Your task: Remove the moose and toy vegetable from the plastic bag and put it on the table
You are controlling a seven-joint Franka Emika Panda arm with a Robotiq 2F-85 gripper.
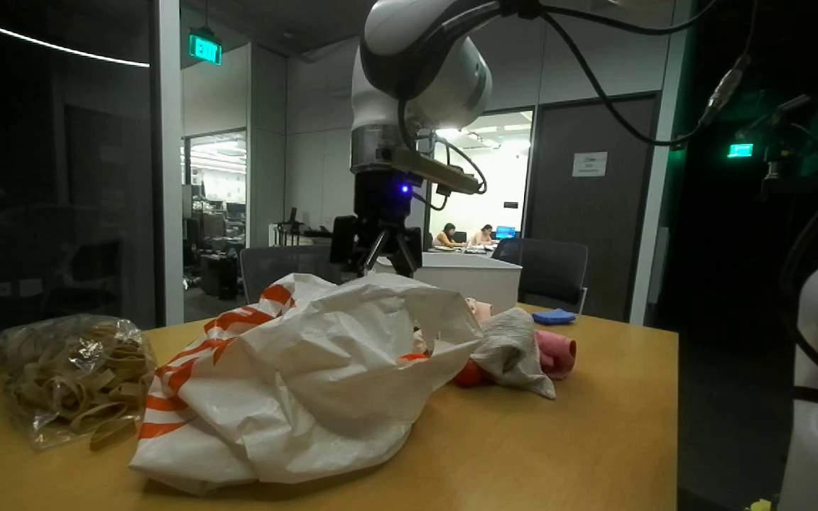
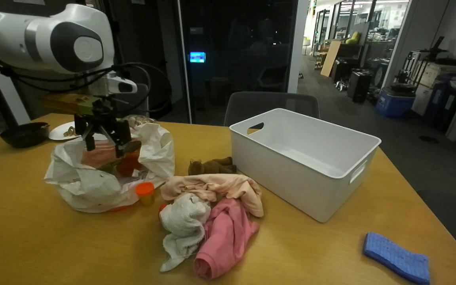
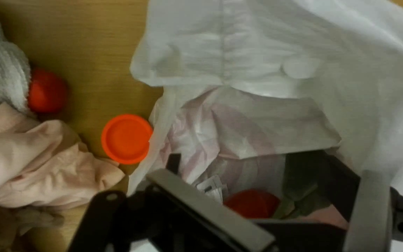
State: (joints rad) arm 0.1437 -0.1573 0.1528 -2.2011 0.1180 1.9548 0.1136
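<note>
The white plastic bag with orange-red print lies on the tan table; its open mouth shows in an exterior view and in the wrist view. Inside are a red rounded thing, a dark green thing and something pink; which is the toy vegetable I cannot tell. A brown toy animal, perhaps the moose, lies on the table outside the bag. My gripper is open and empty, pointing down over the bag's mouth; in an exterior view the bag partly hides its tips.
A white bin stands beside the brown animal. Peach, grey and pink cloths lie near the bag. An orange-lidded container stands at its mouth. There are a clear bag, blue sponge and black pan.
</note>
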